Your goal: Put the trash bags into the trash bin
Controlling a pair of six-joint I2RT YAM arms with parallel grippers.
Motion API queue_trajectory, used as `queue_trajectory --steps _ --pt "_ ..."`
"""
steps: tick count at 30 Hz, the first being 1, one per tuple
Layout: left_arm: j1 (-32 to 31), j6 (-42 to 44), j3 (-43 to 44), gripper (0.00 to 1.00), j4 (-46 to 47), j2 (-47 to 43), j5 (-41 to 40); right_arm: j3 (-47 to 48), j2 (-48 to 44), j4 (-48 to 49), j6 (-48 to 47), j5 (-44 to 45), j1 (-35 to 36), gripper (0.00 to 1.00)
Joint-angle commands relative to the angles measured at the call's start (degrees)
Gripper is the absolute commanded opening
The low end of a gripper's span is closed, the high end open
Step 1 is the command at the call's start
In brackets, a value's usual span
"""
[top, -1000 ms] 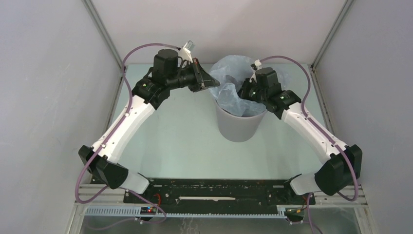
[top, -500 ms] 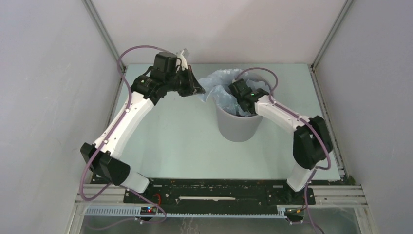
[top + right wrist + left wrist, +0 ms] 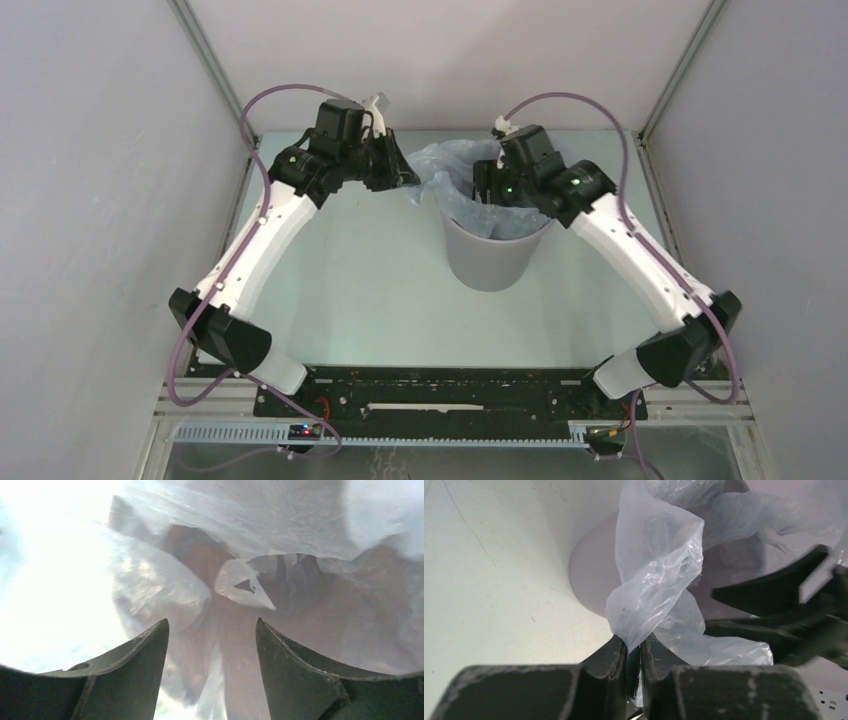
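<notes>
The light grey trash bin point(image 3: 490, 262) stands at mid-table with the pale blue trash bag point(image 3: 440, 165) stuffed into its mouth and bulging over the left rim. My left gripper point(image 3: 405, 180) is just left of the rim. In the left wrist view its jaws point(image 3: 634, 647) stand almost together, pinching a twisted fold of the bag point(image 3: 659, 555) beside the bin's wall point(image 3: 591, 575). My right gripper point(image 3: 487, 190) hangs over the bin's mouth, pointing down. Its fingers point(image 3: 212, 625) are spread wide above the crumpled film point(image 3: 240, 585), holding nothing.
Grey enclosure walls close in the table on the left, back and right. The right gripper's dark fingers point(image 3: 774, 610) show blurred in the left wrist view, close to the held fold. Purple cables loop above both wrists.
The right gripper has opened and its wrist has risen from deep in the bin to the mouth. The left gripper has stayed by the left rim, still on the bag.
</notes>
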Motion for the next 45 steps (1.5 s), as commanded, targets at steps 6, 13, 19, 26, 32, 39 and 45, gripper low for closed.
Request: queue_trajectory --steps 6,13,19,26,32,39,45 --pt "0.2 0.8 -0.3 0.07 0.2 -2.2 1.1 9.0 -5.9 -5.6 -0.2 -1.1 -1.5 0.86" --pt "-0.8 -0.1 -3.8 0.06 1.7 -4.3 2.2 17.7 -5.9 -4.4 -0.8 -15.2 -4.2 0.88" --pt "-0.9 -2.2 -2.9 0.26 1.0 -6.0 1.3 26.3 -7.4 -2.7 2.3 -21.8 -7.1 0.89" --pt "0.8 -4.8 2.5 0.51 -2.5 -7.2 1.9 26.4 -10.0 -11.1 -9.2 -5.6 -11.2 0.92" --pt "1.6 -10.2 -3.1 0.82 1.6 -11.1 5.0 15.3 -13.0 -4.5 -16.7 -3.7 -11.3 0.92" --pt "2.9 -23.6 -21.0 0.87 19.1 -16.5 11.1 6.8 -14.0 5.0 -23.6 -4.2 -11.1 0.92" --pt "2.9 -29.9 -26.2 0.7 28.7 -16.0 13.8 5.3 -12.6 6.2 -26.5 -1.7 -10.2 0.93"
